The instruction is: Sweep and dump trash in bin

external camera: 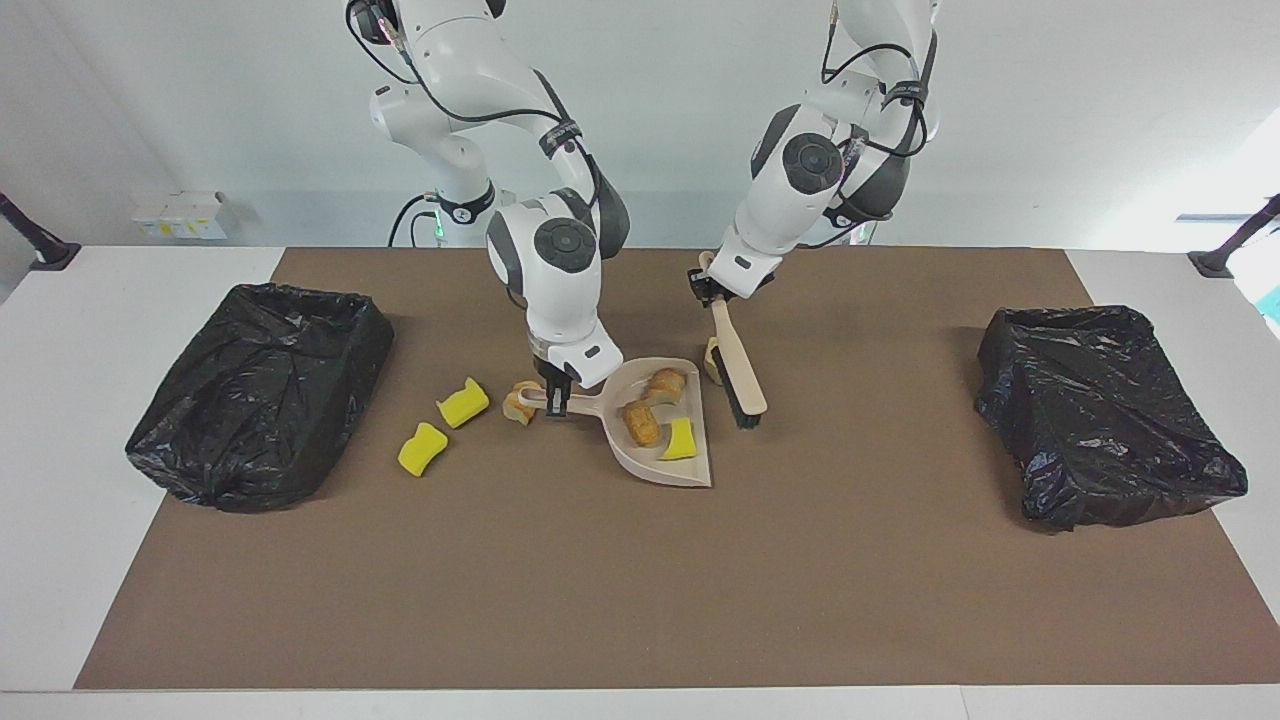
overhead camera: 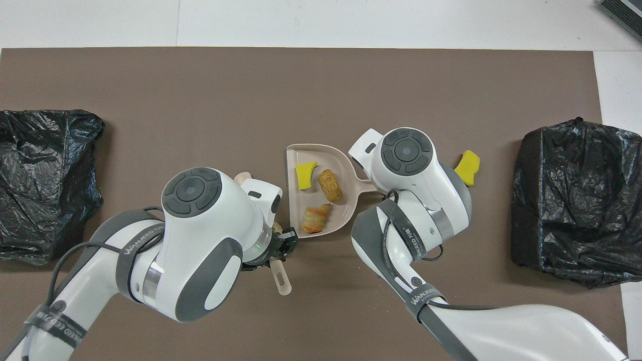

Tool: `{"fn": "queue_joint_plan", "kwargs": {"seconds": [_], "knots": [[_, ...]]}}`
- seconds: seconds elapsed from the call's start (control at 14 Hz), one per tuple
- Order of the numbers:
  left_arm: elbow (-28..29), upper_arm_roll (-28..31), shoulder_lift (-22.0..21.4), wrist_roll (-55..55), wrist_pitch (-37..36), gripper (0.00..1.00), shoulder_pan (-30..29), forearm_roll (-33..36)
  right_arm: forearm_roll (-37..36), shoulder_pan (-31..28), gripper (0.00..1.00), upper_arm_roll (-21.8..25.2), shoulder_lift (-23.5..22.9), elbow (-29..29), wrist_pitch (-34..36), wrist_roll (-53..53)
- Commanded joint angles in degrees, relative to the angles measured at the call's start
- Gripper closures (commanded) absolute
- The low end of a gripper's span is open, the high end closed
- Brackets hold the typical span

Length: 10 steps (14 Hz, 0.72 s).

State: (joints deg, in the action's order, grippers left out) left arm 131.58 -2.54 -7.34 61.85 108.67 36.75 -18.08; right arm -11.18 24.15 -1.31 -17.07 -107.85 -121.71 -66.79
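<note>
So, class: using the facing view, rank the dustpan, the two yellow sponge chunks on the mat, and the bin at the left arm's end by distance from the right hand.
1. Dustpan, handle in the right hand.
2. Yellow sponge chunks, beside the handle.
3. Black-lined bin, at the left arm's end.

Trash: three scraps in the dustpan (external camera: 640,455): yellow sponge chunk (external camera: 681,440), two tan bread pieces (external camera: 641,424) (external camera: 666,384). Fourth bread piece (external camera: 713,361) on mat just beside the pan's open edge, toward the left arm's end. Bread scrap (external camera: 518,404) by pan handle; two yellow chunks (external camera: 463,401) (external camera: 423,448) lie toward the right arm's end.
</note>
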Motion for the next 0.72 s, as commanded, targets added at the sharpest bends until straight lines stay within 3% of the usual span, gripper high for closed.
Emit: {"fn": "queue_joint_plan", "kwargs": {"seconds": [0.0, 0.21, 0.64], "knots": [[7.28, 0.52, -3.39, -0.05, 9.86, 1.0, 4.99, -0.37, -2.09, -0.33, 1.0, -0.27, 2.22, -3.24, 0.07, -1.77], [6.94, 0.43, 0.65, -11.0, 16.57, 1.0, 7.02, -0.46, -2.0, -0.33, 1.0, -0.27, 2.22, -3.15, 0.07, -1.33], [0.53, 0.26, 4.52, -31.86, 17.72, 1.0, 8.59, -3.18, -1.91, -0.42, 1.0, -0.27, 2.04, -3.07, -0.19, -0.98]]}}
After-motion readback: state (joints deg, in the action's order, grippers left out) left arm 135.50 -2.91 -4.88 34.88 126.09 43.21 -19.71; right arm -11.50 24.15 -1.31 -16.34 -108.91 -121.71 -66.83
